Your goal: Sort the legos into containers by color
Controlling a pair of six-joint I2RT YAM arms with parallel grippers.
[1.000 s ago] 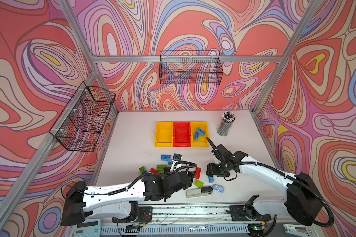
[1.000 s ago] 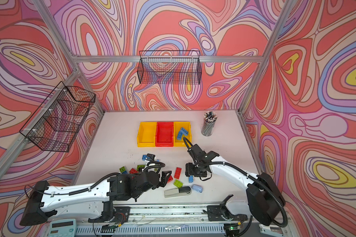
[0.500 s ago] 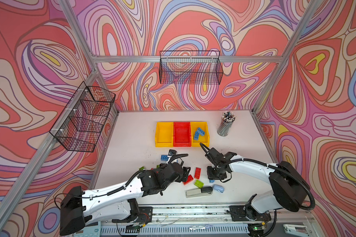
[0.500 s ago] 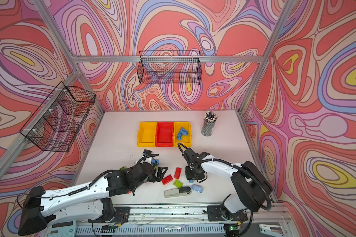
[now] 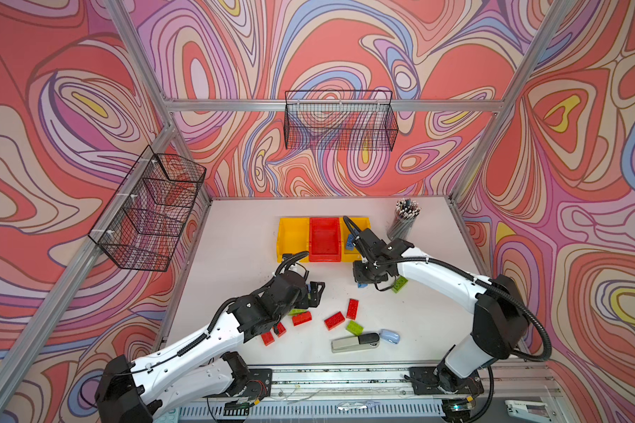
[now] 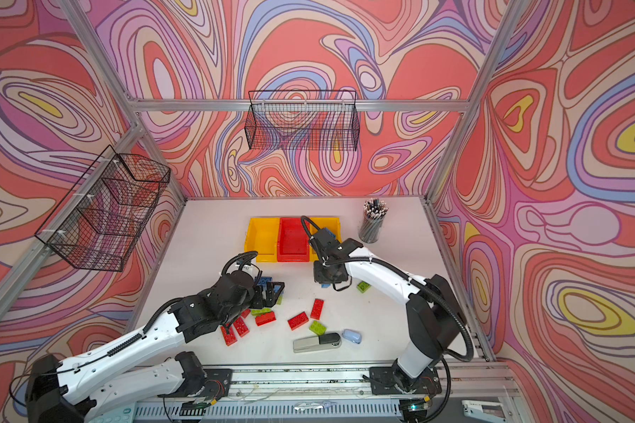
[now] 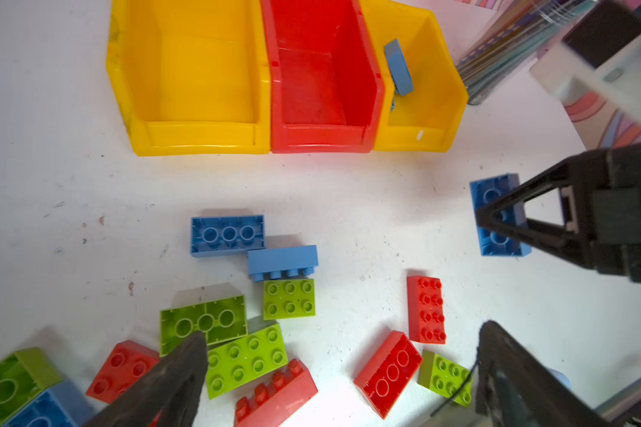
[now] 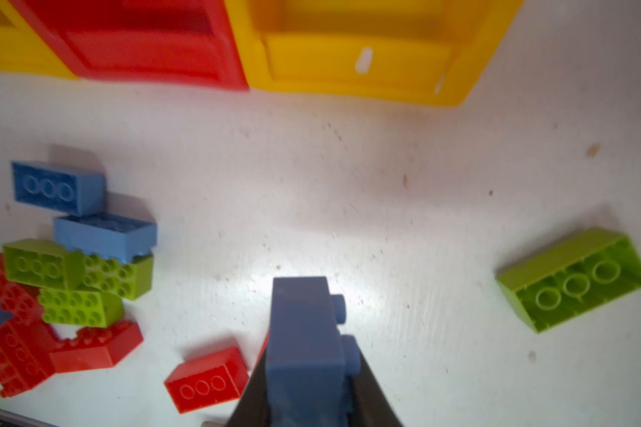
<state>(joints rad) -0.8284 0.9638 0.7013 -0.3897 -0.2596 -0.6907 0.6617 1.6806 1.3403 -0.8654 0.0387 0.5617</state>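
Grasping a blue brick [image 8: 304,344], the right gripper [image 5: 365,280] is clenched on it above the table [image 8: 422,185]; the pick is judged done. The brick is lifted and being carried, to the yellow bin [image 8: 348,63] ahead of the gripper, where blue pieces [image 7: 398,68] already lie. The left gripper [image 5: 316,292] is held spread wide above the loose pile [image 7: 245,355].

No writing, label, brand, number or sign can be read in any view. The studs of the blue lego [image 8: 304,344] closest to the right wrist camera are too blurred to show any lettering.
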